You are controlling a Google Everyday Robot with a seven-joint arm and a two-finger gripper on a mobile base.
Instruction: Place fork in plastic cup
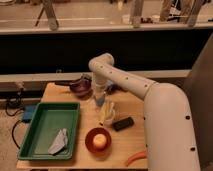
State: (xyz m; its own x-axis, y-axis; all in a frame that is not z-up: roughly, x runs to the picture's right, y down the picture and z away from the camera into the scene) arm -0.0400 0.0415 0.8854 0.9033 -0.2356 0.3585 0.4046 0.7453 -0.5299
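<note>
The small, flat, pale blue-grey plastic fork [101,99] is seen upright just below the gripper [99,93], near the table's centre; whether it is gripped cannot be told. The small whitish plastic cup [109,119] lies at 5 o'clock from the fork, beside a black block [123,123]. A dark purple bowl [80,85] sits at 10 o'clock, a red bowl [98,140] at 6 o'clock, and a green tray [43,125] at 8 o'clock on the wooden table [131,109].

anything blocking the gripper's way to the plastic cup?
Nothing visible does. The gripper hangs at the table's back middle, just behind and to the left of the plastic cup. The dark purple bowl sits off to one side, clear of it.
</note>
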